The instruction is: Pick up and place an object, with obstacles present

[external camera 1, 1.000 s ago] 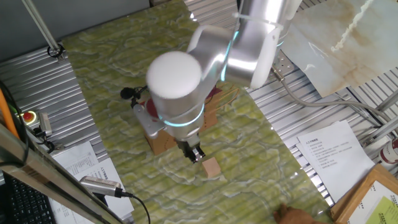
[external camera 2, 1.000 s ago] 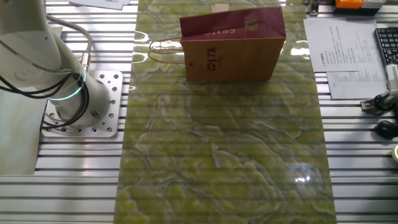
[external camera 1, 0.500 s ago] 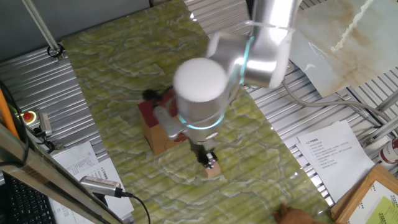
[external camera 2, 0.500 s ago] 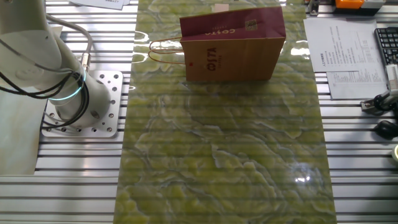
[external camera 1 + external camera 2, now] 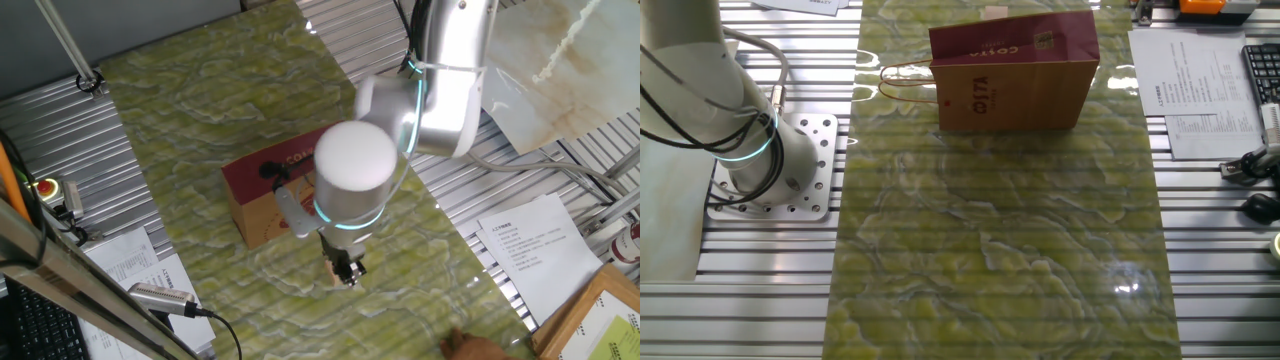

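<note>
Now hanging right over the wooden cube (image 5: 345, 277) at the paper bag's (image 5: 262, 193) five o'clock, gripper (image 5: 347, 272) having slid across from the bag, finger spacing impossible to tell, probably readying the grasp.

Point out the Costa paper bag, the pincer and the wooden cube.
Costa paper bag (image 5: 1015, 80): the other fixed view, on its brown front face.
Pincer (image 5: 346, 272): one fixed view, between its fingertips.
Wooden cube (image 5: 334, 277): one fixed view, on the tan edge showing beside the pincer.
</note>
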